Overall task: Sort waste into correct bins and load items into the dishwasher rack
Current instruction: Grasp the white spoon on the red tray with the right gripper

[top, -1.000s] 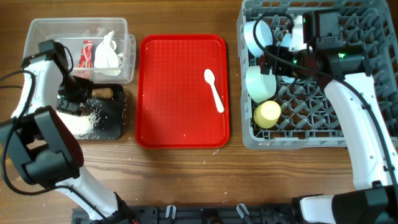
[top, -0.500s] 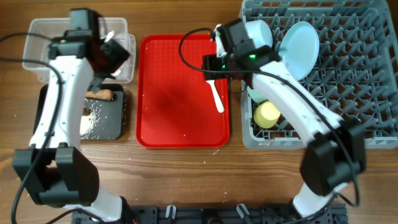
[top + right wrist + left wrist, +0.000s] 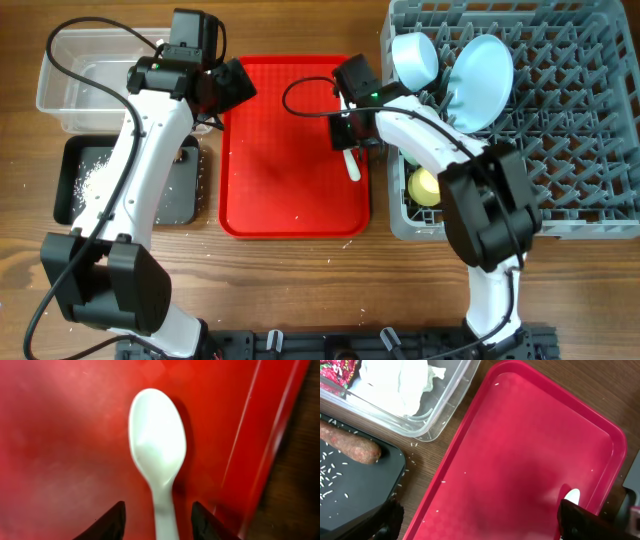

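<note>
The white plastic spoon (image 3: 157,445) lies on the red serving tray (image 3: 290,190), bowl up. My right gripper (image 3: 162,525) straddles its handle, jaws open with a gap on each side; from overhead this gripper (image 3: 350,135) covers the spoon's (image 3: 352,167) upper half. My left gripper (image 3: 482,525) hangs wide open and empty over the red tray's far-left part. In the clear tub (image 3: 447,407) lie the white tissue (image 3: 395,380) and the red-and-white wrapper (image 3: 335,372). The black tray (image 3: 380,485) holds the brown stick (image 3: 350,447) and rice grains (image 3: 330,470).
The grey rack (image 3: 560,150) fills the right side and holds a light blue plate (image 3: 480,65), a light blue bowl (image 3: 415,58) and a yellow cup (image 3: 425,185). From overhead the clear tub (image 3: 70,70) sits behind the black tray (image 3: 80,205). Stray rice grains dot the red tray.
My left arm has swung from the black tray to the red tray's upper left, opening wide. My right arm has left the rack, come down over the spoon, and its jaws have narrowed.
</note>
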`<state>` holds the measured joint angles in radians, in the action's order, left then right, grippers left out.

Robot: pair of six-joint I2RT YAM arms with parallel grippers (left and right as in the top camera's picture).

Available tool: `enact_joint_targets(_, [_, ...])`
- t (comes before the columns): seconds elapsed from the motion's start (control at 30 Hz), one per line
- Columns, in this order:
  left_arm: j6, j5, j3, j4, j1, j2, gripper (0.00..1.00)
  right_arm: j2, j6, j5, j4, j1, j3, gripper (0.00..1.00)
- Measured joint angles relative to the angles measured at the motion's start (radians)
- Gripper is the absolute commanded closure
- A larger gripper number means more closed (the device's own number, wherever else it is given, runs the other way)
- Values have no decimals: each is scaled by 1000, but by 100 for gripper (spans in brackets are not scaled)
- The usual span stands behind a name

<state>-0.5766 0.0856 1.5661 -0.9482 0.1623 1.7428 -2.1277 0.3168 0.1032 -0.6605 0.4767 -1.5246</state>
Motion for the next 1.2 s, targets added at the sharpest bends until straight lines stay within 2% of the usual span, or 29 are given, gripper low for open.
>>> enact_joint_targets(0.03, [0,0,0,0,0,0,0,-9,0,0,10,0,5,85])
enact_joint_targets(0.17, [0,0,0,12,0,0,0,-10,1,-3,43,0,5,96])
enact_joint_targets(0.67, [0,0,0,14,0,0,0,12,19,20,28,3,3,96])
enact_joint_targets(0.83, [0,0,0,14,0,0,0,85,20,19,18,3,3,96])
enact_joint_targets(0.87, [0,0,0,14,0,0,0,100,19,16,18,3,3,91])
enact_joint_targets(0.97, [0,0,0,14,0,0,0,112,24,0,18,4,3,60])
enact_joint_targets(1.0, [0,0,0,14,0,0,0,112,23,-8,19,4,4,53])
enact_joint_targets(1.2, [0,0,0,14,0,0,0,66,23,-17,90,4,13,52])
